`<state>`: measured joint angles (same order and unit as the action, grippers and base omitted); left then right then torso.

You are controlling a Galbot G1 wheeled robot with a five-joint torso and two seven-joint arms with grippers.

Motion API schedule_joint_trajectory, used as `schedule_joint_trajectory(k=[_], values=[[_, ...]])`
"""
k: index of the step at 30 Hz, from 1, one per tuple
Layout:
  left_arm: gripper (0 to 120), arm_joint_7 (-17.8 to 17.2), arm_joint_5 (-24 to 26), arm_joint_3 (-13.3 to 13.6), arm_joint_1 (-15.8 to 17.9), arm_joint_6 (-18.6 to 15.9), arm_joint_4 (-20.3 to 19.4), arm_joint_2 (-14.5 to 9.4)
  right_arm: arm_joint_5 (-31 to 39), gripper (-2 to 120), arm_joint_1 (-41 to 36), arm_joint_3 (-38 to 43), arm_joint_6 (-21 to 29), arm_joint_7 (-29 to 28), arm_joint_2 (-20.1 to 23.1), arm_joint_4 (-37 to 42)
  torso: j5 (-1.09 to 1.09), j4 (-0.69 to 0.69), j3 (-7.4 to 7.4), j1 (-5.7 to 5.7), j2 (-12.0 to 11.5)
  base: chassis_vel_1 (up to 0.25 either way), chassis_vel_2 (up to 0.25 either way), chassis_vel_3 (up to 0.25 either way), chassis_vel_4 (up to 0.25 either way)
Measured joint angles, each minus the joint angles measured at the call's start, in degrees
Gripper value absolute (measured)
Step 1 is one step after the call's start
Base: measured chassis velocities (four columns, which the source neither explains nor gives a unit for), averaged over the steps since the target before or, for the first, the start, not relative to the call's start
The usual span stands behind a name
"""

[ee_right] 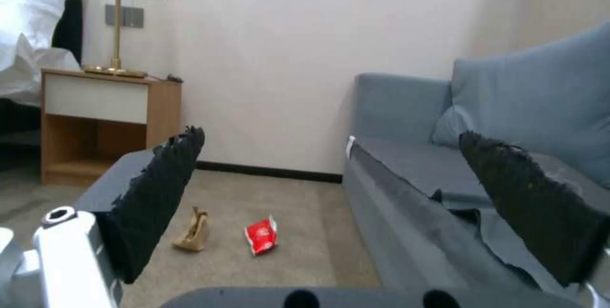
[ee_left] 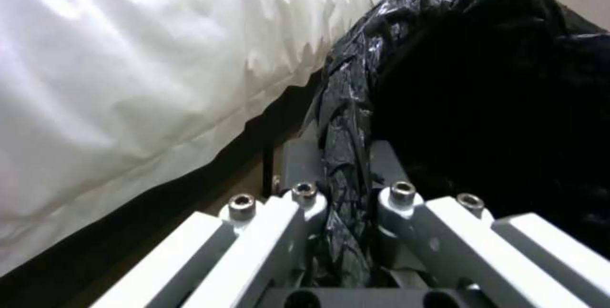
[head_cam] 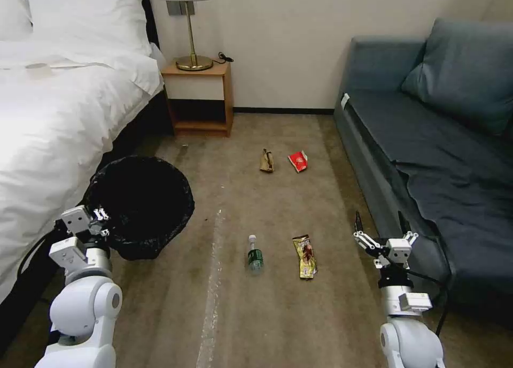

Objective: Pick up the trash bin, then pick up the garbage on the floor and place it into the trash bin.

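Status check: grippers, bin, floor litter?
Left gripper shut on bin rim beside bed. Right gripper open, empty, by sofa. Bottle and three other litter pieces on floor; path clear.

Glossy crinkled plastic bin bag [head_cam: 140, 205]; matt carpet [head_cam: 278, 314]; wood nightstand [head_cam: 199, 98].

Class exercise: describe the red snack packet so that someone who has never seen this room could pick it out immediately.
Start at the wooden nightstand against the far wall, between the bed and the blue sofa. On the carpet in front of it lie two small items side by side. The red snack packet is the one nearer the sofa, bright red and white beside the crumpled brown paper.
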<state>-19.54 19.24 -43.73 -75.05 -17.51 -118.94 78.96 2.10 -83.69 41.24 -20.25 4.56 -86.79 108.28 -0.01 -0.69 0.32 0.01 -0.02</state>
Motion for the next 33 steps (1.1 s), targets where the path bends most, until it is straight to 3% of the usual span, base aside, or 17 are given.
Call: schedule_joint_trajectory(k=[18,27,33], values=[[4,0.0,-0.4,0.3,0.0,0.0,-0.1,0.3,-0.7,100,-0.1,0.5,-0.5,0.2,0.0,-0.4,0.0,0.0,0.0,0.0,0.0,-0.061,0.055,0.06,-0.064],[4,-0.1,-0.6,0.6,0.1,0.0,-0.4,0.5,-0.8,100,0.7,1.0,-3.1,-0.1,0.2,-1.8,0.0,0.0,0.0,0.0,0.0,-0.013,0.011,0.013,-0.01],[4,0.4,-1.3,0.4,-1.1,0.4,-0.4,1.3,-1.9,100,1.4,-0.6,-3.4,-1.2,1.7,-3.5,0.0,0.0,0.0,0.0,0.0,0.0,0.0,0.0,0.0]])
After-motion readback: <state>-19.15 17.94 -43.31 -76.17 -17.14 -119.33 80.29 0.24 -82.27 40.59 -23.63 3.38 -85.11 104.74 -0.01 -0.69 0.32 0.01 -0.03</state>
